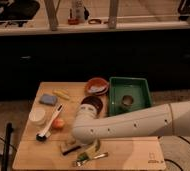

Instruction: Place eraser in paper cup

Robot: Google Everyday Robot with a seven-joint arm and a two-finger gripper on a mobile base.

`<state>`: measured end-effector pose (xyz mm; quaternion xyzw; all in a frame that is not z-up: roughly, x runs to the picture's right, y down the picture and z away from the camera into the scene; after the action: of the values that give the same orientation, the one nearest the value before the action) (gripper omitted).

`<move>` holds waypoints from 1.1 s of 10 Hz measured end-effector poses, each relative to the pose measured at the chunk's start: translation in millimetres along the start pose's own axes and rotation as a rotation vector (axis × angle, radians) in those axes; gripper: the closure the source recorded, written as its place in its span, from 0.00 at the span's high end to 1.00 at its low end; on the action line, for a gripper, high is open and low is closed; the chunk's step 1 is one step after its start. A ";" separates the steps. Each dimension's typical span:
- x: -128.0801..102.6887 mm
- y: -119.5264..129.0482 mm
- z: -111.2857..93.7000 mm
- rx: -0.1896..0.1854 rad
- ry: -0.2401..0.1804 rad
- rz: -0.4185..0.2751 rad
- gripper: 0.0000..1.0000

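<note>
In the camera view we see the white arm point(138, 125) reach in from the right across the wooden table point(28, 150), its gripper point(81, 146) low over the table's near edge among a few small objects we cannot identify; whether it is open or closed we cannot tell. Farther back and to the left of the gripper lies a blue block point(48, 99), likely the eraser, with the white paper cup point(38, 116) nearer and apart from it. A brush point(50, 122) and an orange point(58, 123) lie just left of the gripper; a green tray point(138, 82) stands behind it to the right
</note>
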<state>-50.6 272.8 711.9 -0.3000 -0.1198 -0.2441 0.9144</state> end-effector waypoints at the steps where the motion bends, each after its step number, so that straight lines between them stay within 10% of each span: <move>1: -0.2 -4.7 0.2 0.010 -0.002 0.024 0.80; 11: -27.5 -52.3 56.9 0.025 -0.094 0.165 0.76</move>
<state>-105.3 281.0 772.6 -0.3087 -0.1403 -0.1520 0.9284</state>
